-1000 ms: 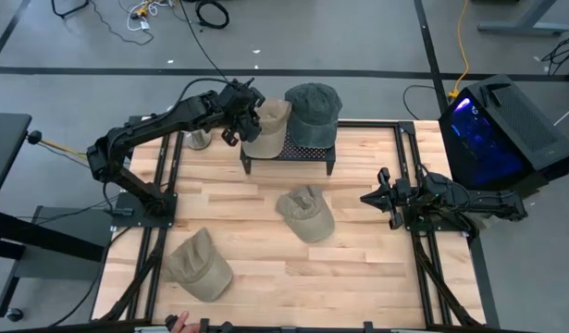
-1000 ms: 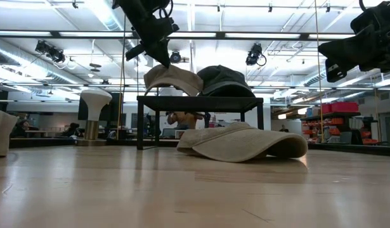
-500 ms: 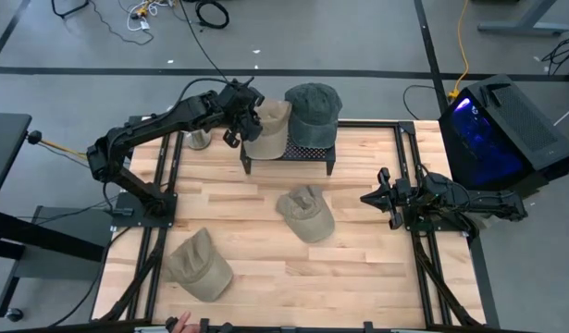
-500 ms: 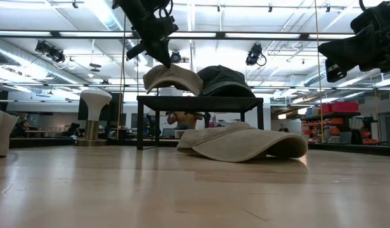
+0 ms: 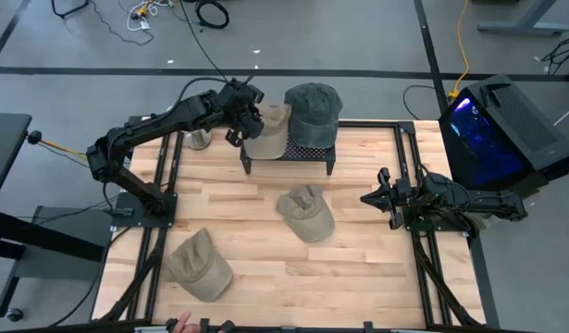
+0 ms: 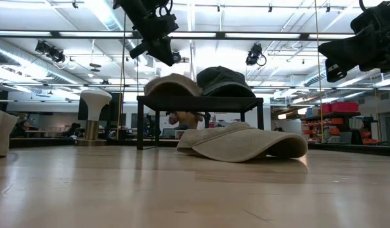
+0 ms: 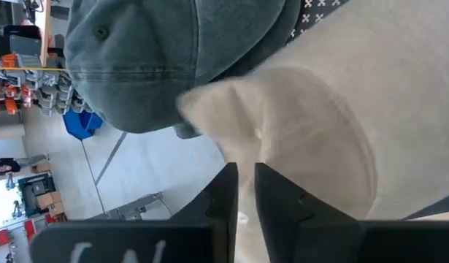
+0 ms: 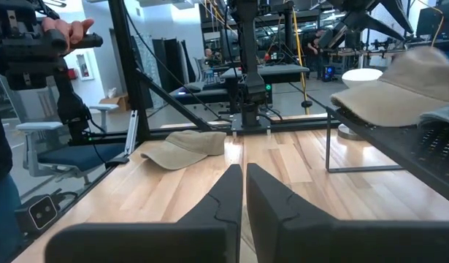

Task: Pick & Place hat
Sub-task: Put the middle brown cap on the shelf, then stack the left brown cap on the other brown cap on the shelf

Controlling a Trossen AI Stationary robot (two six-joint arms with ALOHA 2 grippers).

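A tan hat [image 5: 268, 129] lies flat on the black stand [image 5: 289, 154] at the table's far side, next to a dark green hat [image 5: 313, 109]. My left gripper [image 5: 250, 116] hovers just above the tan hat's left part. In the low view a gap shows between the gripper [image 6: 158, 54] and the hat [image 6: 172, 85]. In the left wrist view its fingertips [image 7: 246, 179] stand a narrow gap apart over the tan cloth [image 7: 341, 124]. Another tan hat [image 5: 305, 214] lies mid-table and a third [image 5: 199, 265] near the left front. My right gripper [image 5: 369, 197] waits shut at the table's right side.
A pale cup-like object [image 5: 199, 139] stands left of the stand. A blue-lit computer case [image 5: 492, 125] sits beyond the right edge. A person's hand [image 5: 179, 322] shows at the near edge. Bare wood lies between the stand and the mid-table hat.
The tan hat, which was tipped up with its top at my left gripper's fingertips, has dropped and now lies flat on the stand, apart from the gripper. The left gripper has stayed above it, moving slightly toward the table's far edge.
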